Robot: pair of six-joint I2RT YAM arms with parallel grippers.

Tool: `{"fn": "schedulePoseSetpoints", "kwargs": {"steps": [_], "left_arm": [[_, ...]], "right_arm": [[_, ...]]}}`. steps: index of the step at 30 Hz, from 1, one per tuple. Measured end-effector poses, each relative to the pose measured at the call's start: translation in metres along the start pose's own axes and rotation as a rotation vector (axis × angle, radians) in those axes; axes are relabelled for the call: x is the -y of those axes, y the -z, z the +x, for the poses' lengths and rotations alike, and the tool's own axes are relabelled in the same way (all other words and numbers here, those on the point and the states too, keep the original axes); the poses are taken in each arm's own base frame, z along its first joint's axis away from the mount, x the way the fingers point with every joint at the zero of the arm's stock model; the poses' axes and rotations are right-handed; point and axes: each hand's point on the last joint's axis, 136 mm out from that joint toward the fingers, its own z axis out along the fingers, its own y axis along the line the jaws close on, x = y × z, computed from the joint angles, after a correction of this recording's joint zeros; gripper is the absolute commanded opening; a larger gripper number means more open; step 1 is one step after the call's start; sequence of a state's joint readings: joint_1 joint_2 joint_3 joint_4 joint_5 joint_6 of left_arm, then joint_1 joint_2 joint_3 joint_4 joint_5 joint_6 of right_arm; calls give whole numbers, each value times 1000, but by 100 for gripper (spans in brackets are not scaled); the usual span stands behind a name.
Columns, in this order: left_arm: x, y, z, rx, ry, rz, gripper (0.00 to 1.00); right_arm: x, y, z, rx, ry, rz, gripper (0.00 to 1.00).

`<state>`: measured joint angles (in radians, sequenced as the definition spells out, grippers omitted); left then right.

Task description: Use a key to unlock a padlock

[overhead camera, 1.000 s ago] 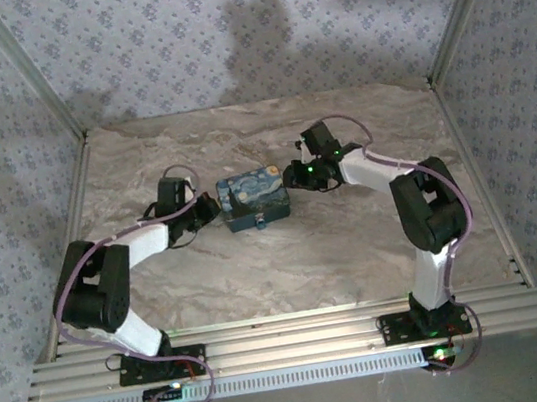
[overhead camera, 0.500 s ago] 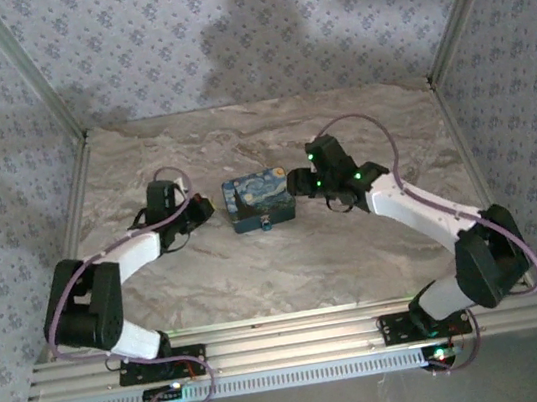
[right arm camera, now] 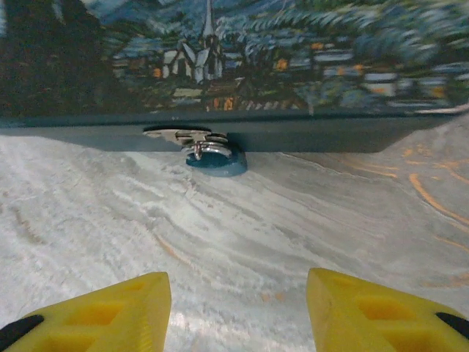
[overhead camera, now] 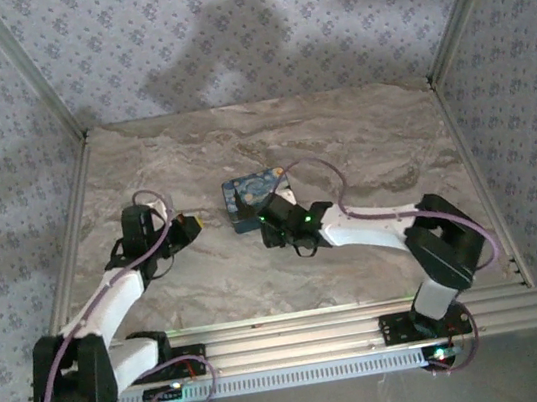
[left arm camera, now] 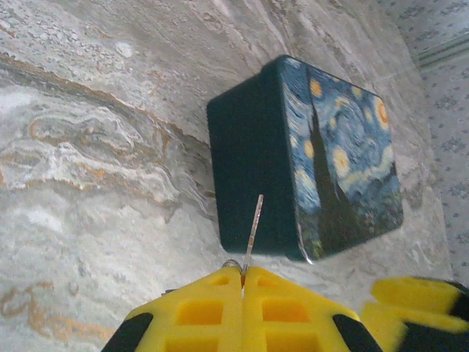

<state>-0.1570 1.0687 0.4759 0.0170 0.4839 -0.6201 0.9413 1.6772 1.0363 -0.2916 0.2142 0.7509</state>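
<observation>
Marble-patterned table (overhead camera: pixel 360 137) carries everything. A dark teal rectangular box with a Starry Night print on its lid (overhead camera: pixel 253 195) sits mid-table between the two grippers.

The left gripper (overhead camera: pixel 190 227) is to the left of the box, with a clear gap in the top view. In the left wrist view the left gripper (left arm camera: pixel 242 282) has its yellow fingers (left arm camera: pixel 198 312) pressed together, clamping a thin silver metal key (left arm camera: pixel 253 224). The blade sticks out ahead of the fingertips and points at the box's dark side wall.

The right gripper (overhead camera: pixel 271 233) is at the near front edge of the box. In the right wrist view the right gripper (right arm camera: pixel 236 282) has its yellow fingers (right arm camera: pixel 95 312) spread wide, with only bare table between them.

A small blue padlock (right arm camera: pixel 212 160) hangs from a silver hasp (right arm camera: pixel 183 134) on the box's front wall. It is ahead of the right gripper, slightly left of centre, low against the table and apart from both fingers.
</observation>
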Motion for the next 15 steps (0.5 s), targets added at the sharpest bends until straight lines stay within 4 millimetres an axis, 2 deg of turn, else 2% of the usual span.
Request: {"fn": "schedulePoseSetpoints", "kwargs": {"steps": [6, 15], "left_arm": [[4, 22, 16, 16, -13, 17, 0], [-4, 25, 36, -26, 3, -3, 0]], "right_arm": [[-17, -23, -13, 18, -4, -1, 49], [-22, -45, -23, 45, -3, 35, 48]]}}
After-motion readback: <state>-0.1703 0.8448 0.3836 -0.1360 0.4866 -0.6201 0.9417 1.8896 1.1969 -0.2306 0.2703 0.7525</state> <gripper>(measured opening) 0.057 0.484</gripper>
